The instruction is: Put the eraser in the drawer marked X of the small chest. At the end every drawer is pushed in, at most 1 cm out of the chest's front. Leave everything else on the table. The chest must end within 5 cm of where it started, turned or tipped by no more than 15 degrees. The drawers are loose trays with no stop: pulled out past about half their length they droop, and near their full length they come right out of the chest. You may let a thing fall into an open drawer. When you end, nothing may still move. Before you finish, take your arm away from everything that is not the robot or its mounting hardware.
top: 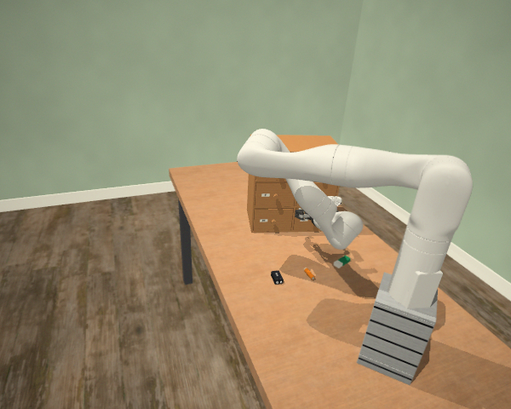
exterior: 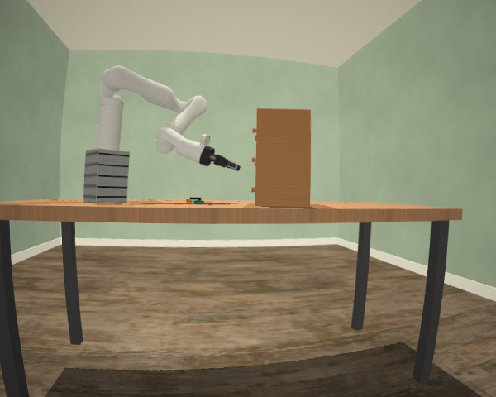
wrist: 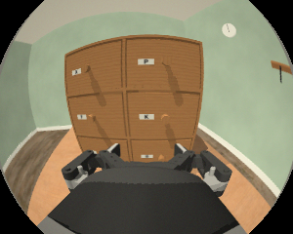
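The eraser, a white block with a green sleeve [top: 341,262] [exterior: 198,202], lies on the table in front of the chest. The brown chest [top: 306,141] [exterior: 283,158] [wrist: 107,56] stands upright, its drawers looking pushed in. The top left drawer [wrist: 107,78] in the wrist view has a small slanted label that looks like X; its knob [wrist: 88,69] is right of the label. My gripper [top: 301,215] [exterior: 239,168] [wrist: 146,150] is open and empty. It is in the air in front of the chest, tilted slightly down, well above the table and short of the drawer fronts.
An orange object [top: 309,273] [exterior: 191,200] and a black object [top: 277,277] [exterior: 196,198] lie near the eraser. Other knobs stick out of the chest front, such as the K drawer's knob [wrist: 165,116]. The arm hides part of the chest in the top view.
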